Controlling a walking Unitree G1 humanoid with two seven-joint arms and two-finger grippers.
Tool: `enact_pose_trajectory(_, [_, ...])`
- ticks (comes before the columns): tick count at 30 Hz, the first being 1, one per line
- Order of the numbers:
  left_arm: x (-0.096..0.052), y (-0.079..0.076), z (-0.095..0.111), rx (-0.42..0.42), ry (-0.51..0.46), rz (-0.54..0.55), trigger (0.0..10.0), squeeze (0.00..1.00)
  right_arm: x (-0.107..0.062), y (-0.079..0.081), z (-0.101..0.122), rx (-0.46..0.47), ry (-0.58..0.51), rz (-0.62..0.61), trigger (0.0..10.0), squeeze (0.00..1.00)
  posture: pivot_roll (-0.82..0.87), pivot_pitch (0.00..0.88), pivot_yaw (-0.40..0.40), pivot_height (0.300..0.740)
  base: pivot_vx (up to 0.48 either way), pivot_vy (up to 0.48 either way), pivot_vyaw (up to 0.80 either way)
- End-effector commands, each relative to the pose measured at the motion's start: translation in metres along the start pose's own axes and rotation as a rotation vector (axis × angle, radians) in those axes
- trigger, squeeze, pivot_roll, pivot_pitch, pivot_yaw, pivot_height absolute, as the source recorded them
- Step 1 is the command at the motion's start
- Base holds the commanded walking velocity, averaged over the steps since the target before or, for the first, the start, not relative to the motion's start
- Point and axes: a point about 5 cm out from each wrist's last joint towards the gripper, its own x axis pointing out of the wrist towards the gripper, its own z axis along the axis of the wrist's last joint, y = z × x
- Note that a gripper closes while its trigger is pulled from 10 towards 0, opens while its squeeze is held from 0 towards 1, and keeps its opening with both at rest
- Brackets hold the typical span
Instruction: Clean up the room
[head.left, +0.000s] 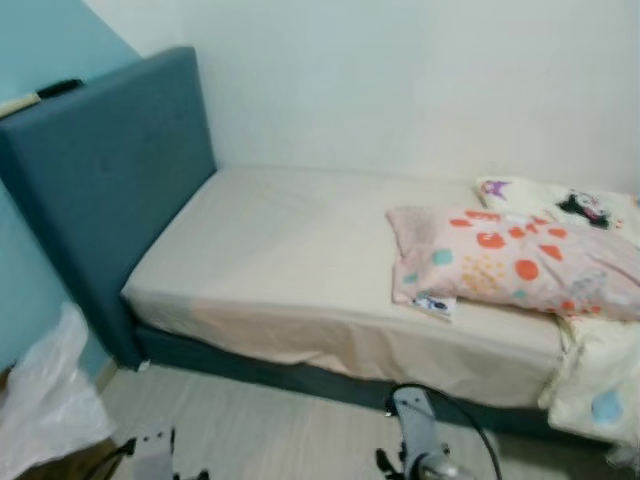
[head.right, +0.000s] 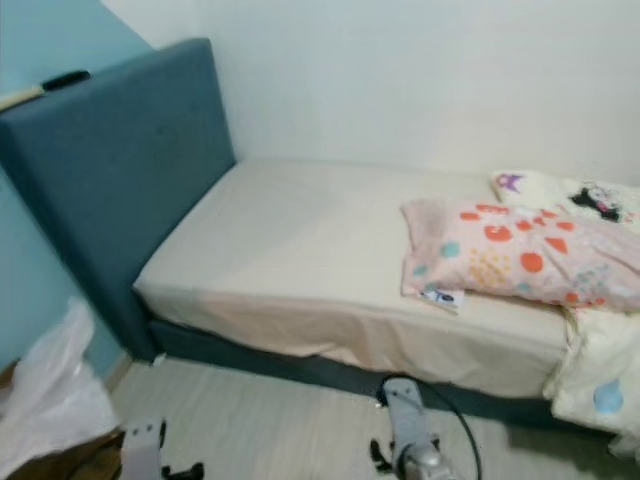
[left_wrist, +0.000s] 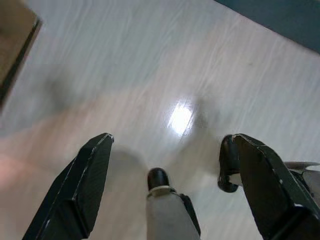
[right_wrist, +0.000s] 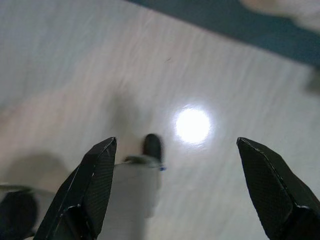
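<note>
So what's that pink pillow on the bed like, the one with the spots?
The pale pink fabric pillow is soft and rectangular, printed with red-orange, teal and yellow spots. It lies flat on the cream-sheeted mattress, toward the end away from the blue padded headboard, near the front edge. A small printed tag pokes out at its front corner. Behind it lies a cream cartoon-print pillow, apparently touching; at its far end it meets a cream dotted blanket.
</note>
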Motion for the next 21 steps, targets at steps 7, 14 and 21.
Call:
enact_pose_trajectory(7, [0.001, 0.003, 0.01, -0.019, -0.056, 0.042, 10.0, 0.0, -0.001, -0.002, -0.004, 0.004, 0.02, 0.018, 10.0, 0.0, -0.02, 0.0, -0.037, 0.7, 0.0, 0.0, -0.76])
enact_pose_trajectory(14, [0.0, -0.003, -0.006, 0.029, 0.011, 0.04, 10.0, 0.0, 0.0, 0.0, 0.013, -0.043, -0.04, 0.02, 10.0, 0.0, -0.07, 0.0, 0.012, 0.7, 0.0, -0.177, -0.21])
enact_pose_trajectory(21, [0.002, -0.01, -0.003, 0.118, 0.023, 0.006, 10.0, 0.0, 0.001, 0.003, 0.018, -0.081, -0.067, 0.015, 10.0, 0.0, -0.09, 0.0, 0.013, 0.7, 0.0, -0.438, 0.0])
